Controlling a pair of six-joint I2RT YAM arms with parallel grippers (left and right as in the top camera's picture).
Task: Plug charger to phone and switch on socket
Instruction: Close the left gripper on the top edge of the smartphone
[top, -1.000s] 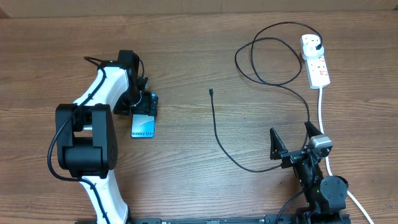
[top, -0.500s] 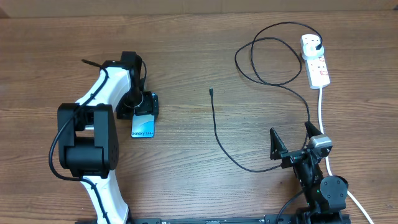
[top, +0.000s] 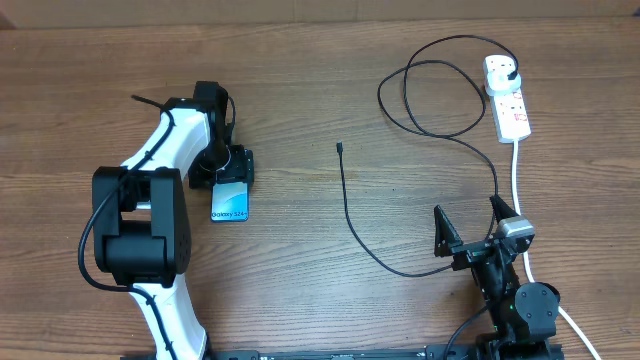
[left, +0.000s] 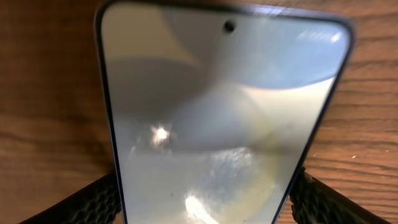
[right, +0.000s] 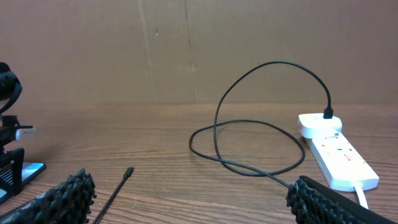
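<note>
On the counter (top: 300, 300) at left, the phone (top: 229, 203) lies flat, its far end hidden beneath the left jaws. They straddle it, but whether they press its edges cannot be told. Right jaws gape wide, holding nothing. A black cable (top: 347, 215) runs to the power strip (top: 509, 98), whose switches are too small to read.

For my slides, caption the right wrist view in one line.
Charger cable, plugged into the white power strip, loops over the wooden table, its tip lying free.
</note>
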